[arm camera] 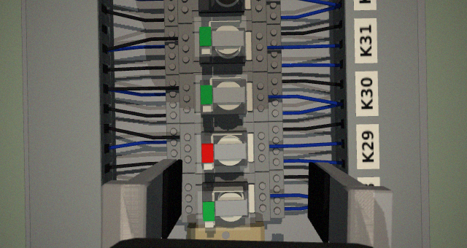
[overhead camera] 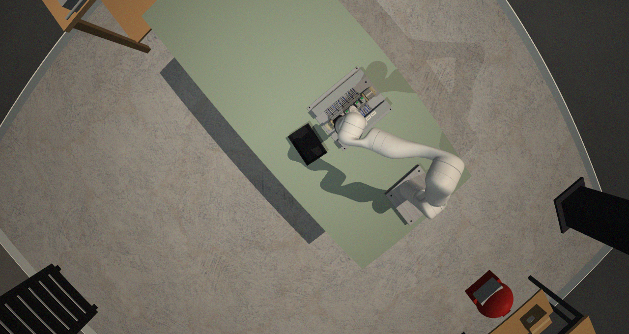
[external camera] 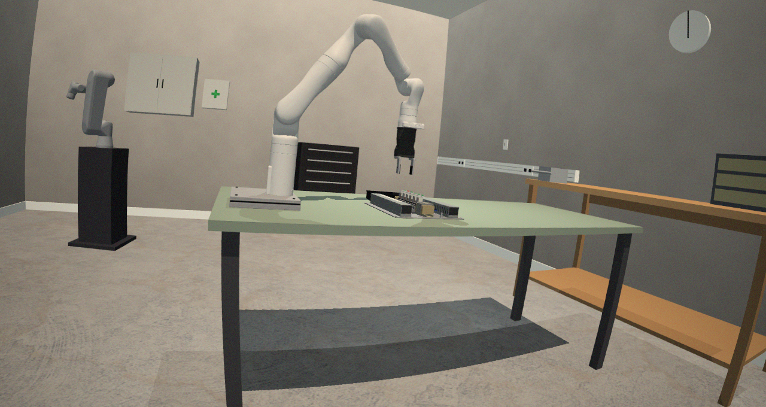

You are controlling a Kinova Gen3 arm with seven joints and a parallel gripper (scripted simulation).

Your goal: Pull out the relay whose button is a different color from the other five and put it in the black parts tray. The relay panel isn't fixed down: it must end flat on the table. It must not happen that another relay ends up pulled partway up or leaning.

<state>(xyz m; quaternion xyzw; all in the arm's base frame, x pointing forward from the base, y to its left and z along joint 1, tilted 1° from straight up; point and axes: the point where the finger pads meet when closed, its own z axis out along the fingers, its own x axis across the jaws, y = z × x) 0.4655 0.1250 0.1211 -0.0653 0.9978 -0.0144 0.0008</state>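
Top: reaching over the relay panel, right of the black parts tray.
Exterior: hanging above the table, pincer spreading apart.
Wrist: showing the red-button relay sitting between green-button relays.

Matt green table, glossy white arm
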